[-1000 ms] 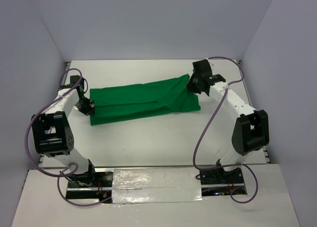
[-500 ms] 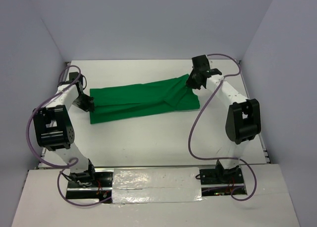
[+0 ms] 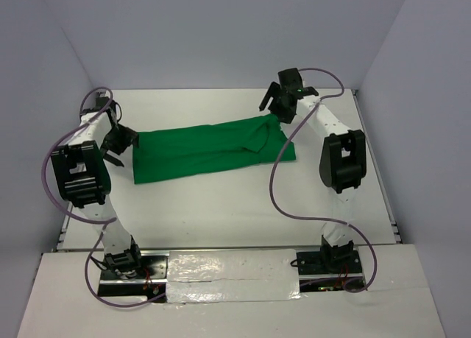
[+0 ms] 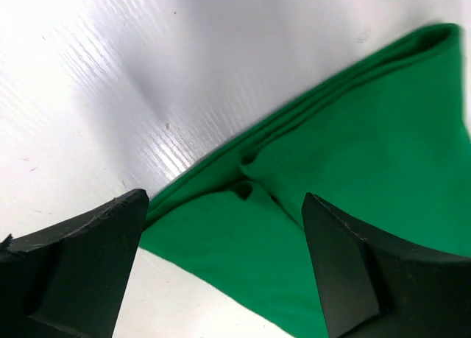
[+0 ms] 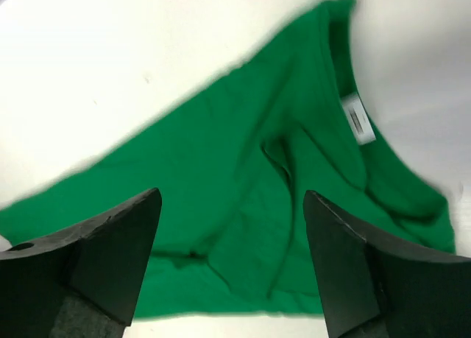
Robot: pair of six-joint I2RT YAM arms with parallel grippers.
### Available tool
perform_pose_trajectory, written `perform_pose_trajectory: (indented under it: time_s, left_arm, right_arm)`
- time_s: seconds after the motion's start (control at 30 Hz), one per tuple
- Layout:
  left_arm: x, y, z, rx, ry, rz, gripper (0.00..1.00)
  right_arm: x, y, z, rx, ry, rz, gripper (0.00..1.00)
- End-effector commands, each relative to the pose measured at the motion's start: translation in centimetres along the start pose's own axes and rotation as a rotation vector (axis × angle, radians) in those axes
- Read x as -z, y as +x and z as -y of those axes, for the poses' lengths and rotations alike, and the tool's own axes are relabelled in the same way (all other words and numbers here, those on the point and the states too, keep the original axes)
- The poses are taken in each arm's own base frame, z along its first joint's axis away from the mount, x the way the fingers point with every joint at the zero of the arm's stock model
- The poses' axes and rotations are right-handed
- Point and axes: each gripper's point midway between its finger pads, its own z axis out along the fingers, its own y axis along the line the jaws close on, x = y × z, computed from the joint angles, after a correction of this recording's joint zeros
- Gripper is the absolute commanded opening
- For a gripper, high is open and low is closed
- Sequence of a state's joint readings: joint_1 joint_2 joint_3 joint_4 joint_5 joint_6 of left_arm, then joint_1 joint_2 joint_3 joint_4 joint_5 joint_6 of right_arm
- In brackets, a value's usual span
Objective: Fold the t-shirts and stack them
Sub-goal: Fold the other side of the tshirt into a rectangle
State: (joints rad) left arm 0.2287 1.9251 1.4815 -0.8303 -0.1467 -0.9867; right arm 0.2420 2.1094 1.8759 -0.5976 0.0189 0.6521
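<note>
Left claw [image 3: 116, 146] spread wide, empty, just off the left end of the t-shirt [image 3: 210, 150]; right claw [image 3: 279, 104] also spread, empty, over its far-right end; I see it folded long on the worktop [image 3: 221, 205].

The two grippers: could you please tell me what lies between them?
The green t-shirt, folded into a long band, lies on the table between the left gripper and the right gripper, as the top view shows.
</note>
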Motion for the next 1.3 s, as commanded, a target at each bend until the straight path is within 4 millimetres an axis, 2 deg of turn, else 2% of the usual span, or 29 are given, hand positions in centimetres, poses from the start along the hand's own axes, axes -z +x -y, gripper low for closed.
perform_pose_trajectory:
  time_s: [0.0,0.03,0.07,0.1,0.13,0.17,0.2,0.23,0.27,0.3,0.4,0.5,0.67,0.97,1.27]
  left_arm:
    - [3.4,-0.8,-0.1,-0.052,0.005,0.061,0.99]
    - [5.0,-1.2,0.2,-0.048,0.042,0.095,0.99]
    - [5.6,-1.4,0.5,-0.051,0.059,0.122,0.99]
    - [6.3,-1.4,0.6,-0.068,0.077,0.143,0.99]
    - [7.9,-1.6,0.8,-0.072,0.105,0.183,0.99]
    - [8.7,-1.0,1.1,-0.098,0.111,0.208,0.99]
    - [9.1,-1.1,1.1,-0.124,0.117,0.242,0.99]
    - [10.4,-0.7,1.4,-0.145,0.156,0.263,0.99]
    - [10.3,0.5,1.7,-0.182,0.171,0.255,0.99]
    - [11.1,1.1,2.1,-0.21,0.215,0.256,0.99]
    - [10.9,3.3,1.7,-0.254,0.233,0.222,0.99]
    - [10.3,4.3,0.9,-0.27,0.219,0.211,0.99]
    - [10.0,4.3,-0.1,-0.278,0.182,0.217,0.99]
    - [10.0,4.0,0.0,-0.28,0.171,0.225,0.99]
    - [10.0,3.8,-0.3,-0.281,0.153,0.231,0.99]
  right_arm:
    - [3.8,0.3,0.3,0.003,-0.027,0.015,0.86]
    - [4.1,1.0,0.5,0.0,-0.03,0.014,0.84]
    - [4.9,2.7,1.2,-0.003,-0.043,-0.018,0.79]
    - [5.2,3.1,0.7,-0.002,-0.071,-0.006,0.77]
    - [5.4,3.9,0.7,0.001,-0.084,-0.017,0.76]
    - [5.5,5.4,0.9,0.006,-0.099,-0.051,0.76]
    - [5.4,6.4,0.4,0.019,-0.117,-0.071,0.76]
    - [5.3,7.0,0.3,0.027,-0.124,-0.089,0.76]
    - [4.8,7.9,0.5,0.031,-0.123,-0.114,0.77]
    - [4.5,8.3,0.5,0.032,-0.125,-0.123,0.77]
    - [3.2,9.6,0.4,0.022,-0.141,-0.168,0.77]
    - [1.9,10.5,0.1,0.01,-0.147,-0.203,0.77]
    - [0.5,11.7,0.1,0.002,-0.134,-0.247,0.76]
    - [-1.2,12.7,0.4,-0.028,-0.123,-0.274,0.75]
    - [-2.6,13.1,0.4,-0.046,-0.114,-0.291,0.6]
